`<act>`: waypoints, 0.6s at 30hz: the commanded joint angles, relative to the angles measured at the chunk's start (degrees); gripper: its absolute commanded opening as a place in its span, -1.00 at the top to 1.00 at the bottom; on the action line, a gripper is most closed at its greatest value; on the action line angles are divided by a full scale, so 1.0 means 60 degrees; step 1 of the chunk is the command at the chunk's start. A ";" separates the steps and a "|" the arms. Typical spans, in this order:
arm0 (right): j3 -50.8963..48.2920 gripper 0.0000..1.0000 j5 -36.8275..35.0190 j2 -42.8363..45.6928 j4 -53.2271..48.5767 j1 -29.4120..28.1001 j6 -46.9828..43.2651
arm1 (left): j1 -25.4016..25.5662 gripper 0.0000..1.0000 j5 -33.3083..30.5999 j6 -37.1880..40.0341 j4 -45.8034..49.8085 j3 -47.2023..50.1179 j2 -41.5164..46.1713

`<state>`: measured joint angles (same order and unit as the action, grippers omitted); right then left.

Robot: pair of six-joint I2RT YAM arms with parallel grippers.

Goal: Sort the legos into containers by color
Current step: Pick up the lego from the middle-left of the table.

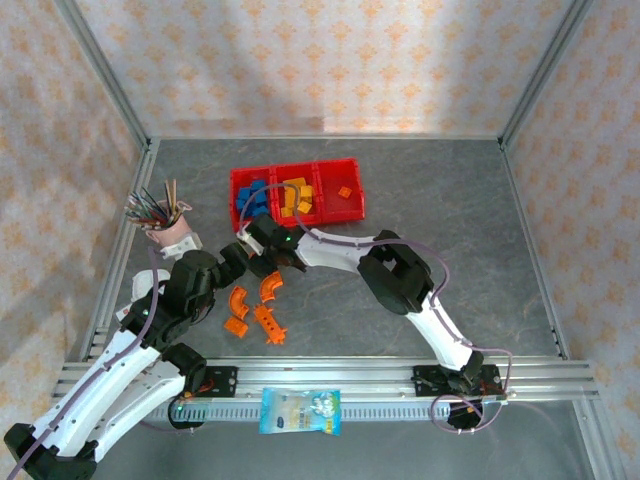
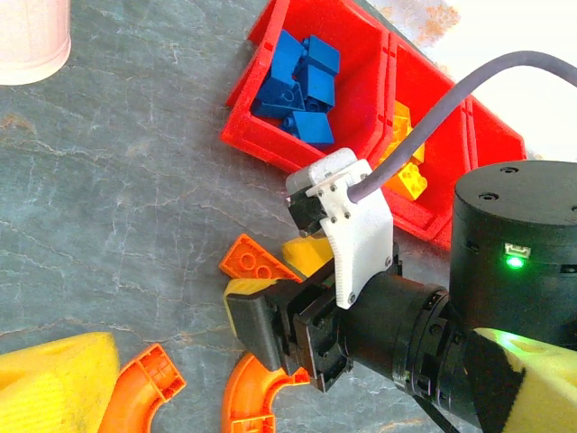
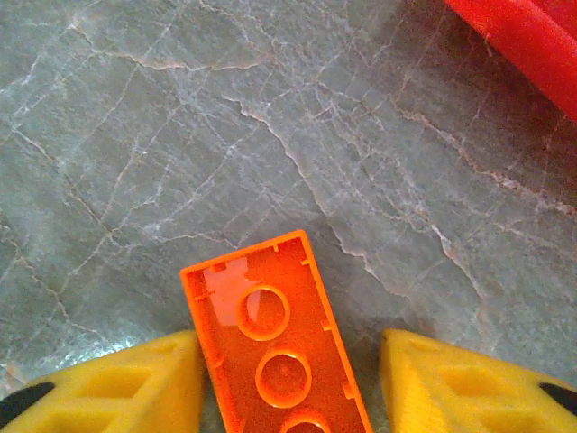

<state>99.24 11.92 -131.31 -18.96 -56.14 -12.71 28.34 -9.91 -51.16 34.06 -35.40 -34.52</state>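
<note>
While the left hand (image 2: 288,383) gapes wide, the right hand (image 3: 288,383) straddles an orange brick (image 3: 270,334) seven o'clock of the bins (image 1: 296,164), grip unclear.

Red containers (image 2: 257,142), orange legos (image 3: 270,352), grey veined table (image 3: 225,108)

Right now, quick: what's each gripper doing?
Left gripper: open, holding nothing.
Right gripper: straddling the orange rectangular plastic brick, narrow gaps either side; grip cannot be told.
</note>
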 commanded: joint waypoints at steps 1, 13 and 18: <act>0.0135 0.11 -0.0009 -0.0100 -0.0385 -0.0044 -0.0064 | -0.0094 -0.98 -0.0216 -0.0029 0.0160 0.0143 -0.0009; -0.1185 0.40 0.0226 0.1931 0.0196 0.0475 0.0889 | -0.0091 -0.98 0.0116 0.0384 -0.0502 -0.0161 -0.0457; -0.2080 0.40 0.0043 0.3247 0.0441 0.1246 0.1898 | -0.0084 -0.98 0.0476 0.0750 -0.1239 -0.0352 -0.1150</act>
<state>88.16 13.47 -117.64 -18.28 -51.51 -6.07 28.34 -8.60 -49.23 30.63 -35.59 -39.88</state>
